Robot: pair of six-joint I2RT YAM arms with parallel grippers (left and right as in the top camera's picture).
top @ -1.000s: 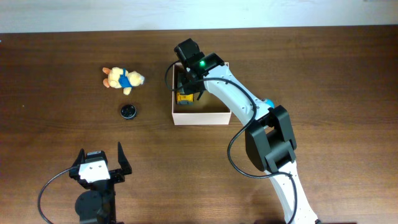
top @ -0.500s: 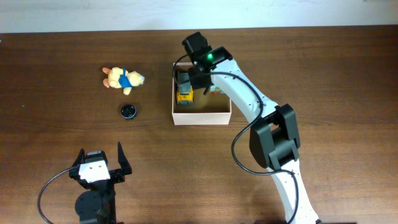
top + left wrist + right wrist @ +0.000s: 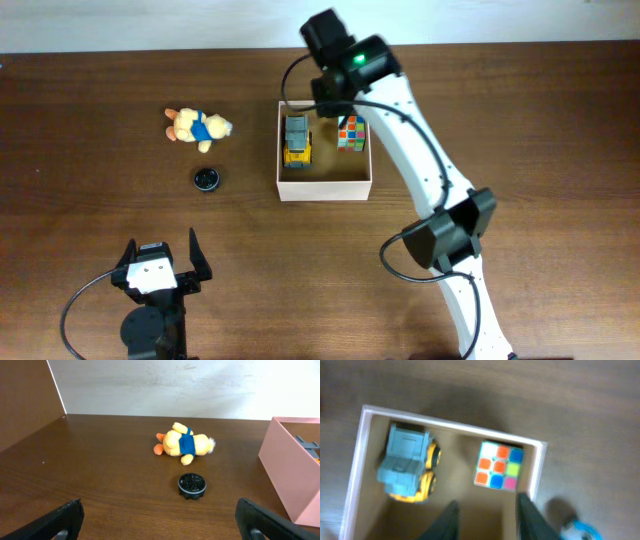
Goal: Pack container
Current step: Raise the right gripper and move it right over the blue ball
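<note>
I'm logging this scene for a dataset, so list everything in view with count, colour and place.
container: 1, white walls, tan inside, mid-table
toy truck: 1, grey and yellow, inside container
puzzle cube: 1, multicoloured, inside container, in a corner
plush toy: 1, yellow with blue top, on table outside container
round disc: 1, black, on table near plush toy
table: 1, dark brown
left gripper: 1, black, open, empty, near table edge
right gripper: 1, black, open, empty, above container

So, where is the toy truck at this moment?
In the overhead view, the toy truck lies inside the container, along its left wall, with the puzzle cube to its right.
</note>
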